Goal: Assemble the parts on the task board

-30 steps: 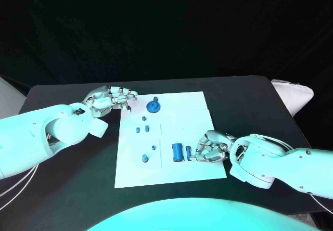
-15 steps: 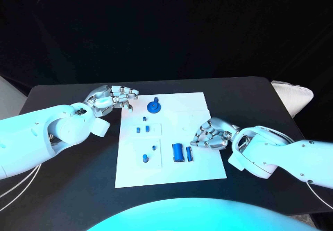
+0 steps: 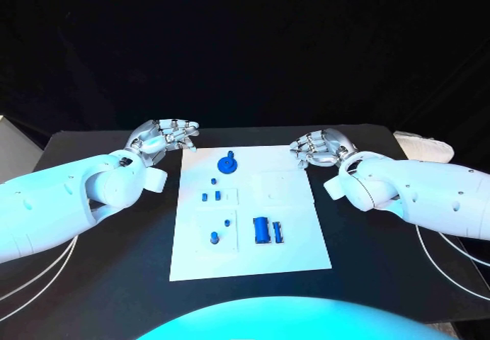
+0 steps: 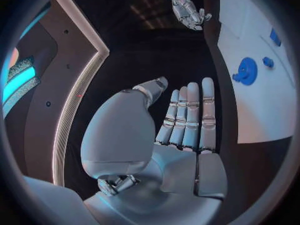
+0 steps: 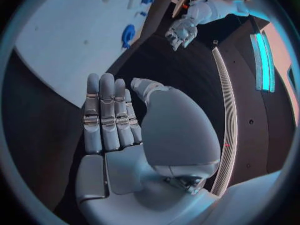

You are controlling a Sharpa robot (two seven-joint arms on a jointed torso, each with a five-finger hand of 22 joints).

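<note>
The white task board (image 3: 291,212) lies in the middle of the black table. A round blue disc (image 3: 226,164) with a knob sits at its far end, with small blue pieces (image 3: 212,197) below it. A blue cylinder (image 3: 261,229) and a thin blue piece (image 3: 277,231) lie side by side near the front. My left hand (image 3: 163,136) hovers off the board's far left corner, and my right hand (image 3: 321,147) off its far right corner. Both hold nothing. The wrist views show my left hand (image 4: 181,130) and right hand (image 5: 119,120) with straight fingers, plus the disc (image 4: 245,71) (image 5: 128,35).
A white cloth-like object (image 3: 424,147) lies at the table's right edge. Black table surface surrounds the board on all sides. Each wrist view shows the other hand across the board: the right hand (image 4: 187,10) and the left hand (image 5: 181,32).
My right hand has drawn away from the thin blue piece by the cylinder and moved to the board's far right corner. The left hand has hardly moved. The camera shifted slightly.
</note>
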